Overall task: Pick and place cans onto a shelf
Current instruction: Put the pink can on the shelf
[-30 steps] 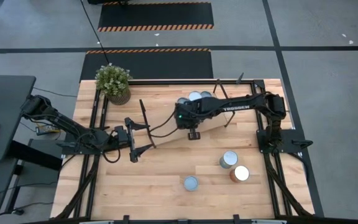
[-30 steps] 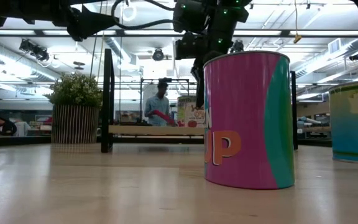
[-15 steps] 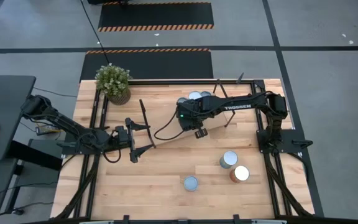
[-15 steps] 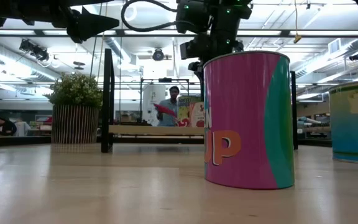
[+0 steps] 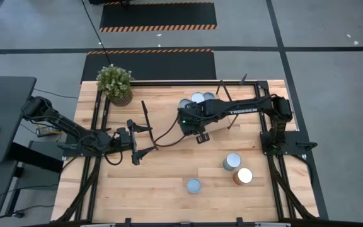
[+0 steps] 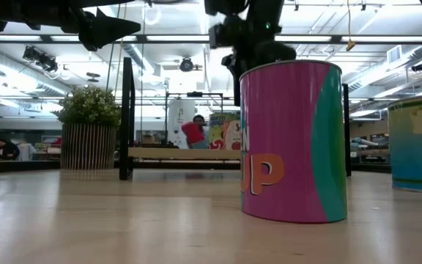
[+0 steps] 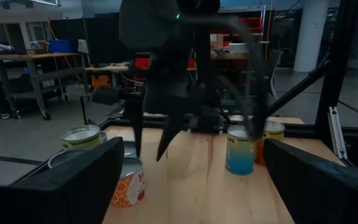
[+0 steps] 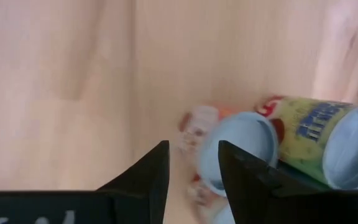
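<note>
Several cans stand close together on the light-wood shelf between its black end frames. Three more stand on the table near the right: a silvery-topped one, a white-topped orange-brown one and one near the front. The low view shows a pink-and-teal can close up. My right gripper hovers over the shelf's near side, open and empty; its wrist view looks down on shelf cans. My left gripper waits by the shelf's left end, wide open.
A potted green plant stands at the table's far left corner. Black rails run along the table's left and right edges. A person moves in the room beyond the table. Bare tabletop lies at the near left.
My right gripper has risen above the shelf, as the low view shows, and has shifted slightly over the shelf's near side. The cans have kept their places. The person in the background has walked to the right.
</note>
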Action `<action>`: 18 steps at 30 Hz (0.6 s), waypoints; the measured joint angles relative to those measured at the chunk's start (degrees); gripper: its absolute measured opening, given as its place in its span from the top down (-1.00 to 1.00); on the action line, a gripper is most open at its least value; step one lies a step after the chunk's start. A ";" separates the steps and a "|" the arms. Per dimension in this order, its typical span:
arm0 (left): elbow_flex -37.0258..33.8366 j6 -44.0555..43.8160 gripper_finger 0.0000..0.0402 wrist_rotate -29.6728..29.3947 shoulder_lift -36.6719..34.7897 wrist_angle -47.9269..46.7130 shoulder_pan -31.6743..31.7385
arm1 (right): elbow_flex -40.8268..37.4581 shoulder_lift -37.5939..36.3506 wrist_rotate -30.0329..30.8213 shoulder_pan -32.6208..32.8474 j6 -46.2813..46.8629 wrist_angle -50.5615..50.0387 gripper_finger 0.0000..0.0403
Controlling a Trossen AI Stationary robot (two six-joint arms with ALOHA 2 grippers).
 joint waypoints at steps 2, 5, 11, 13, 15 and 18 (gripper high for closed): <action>0.00 0.00 -0.94 0.00 0.00 -0.18 0.00 | 0.79 -0.09 -2.46 0.76 2.66 -0.66 0.28; 0.00 0.00 -0.94 -0.02 0.00 -0.24 0.00 | 0.98 -0.11 -8.71 2.39 6.57 -0.70 0.26; 0.02 0.03 -0.94 -0.02 0.00 -0.26 0.00 | 0.99 -0.11 -13.70 8.25 11.47 2.22 0.01; 0.02 0.22 -0.94 -0.02 0.00 -0.26 0.00 | 0.99 -0.10 -13.82 10.86 11.52 4.12 -0.08; 0.00 0.33 -0.94 0.00 0.00 -0.27 0.02 | 0.53 0.30 -13.85 13.34 11.73 7.29 -0.17; 0.00 0.46 -0.94 -0.02 -0.01 -0.10 0.20 | -0.49 0.61 -13.85 16.38 12.65 8.51 -0.29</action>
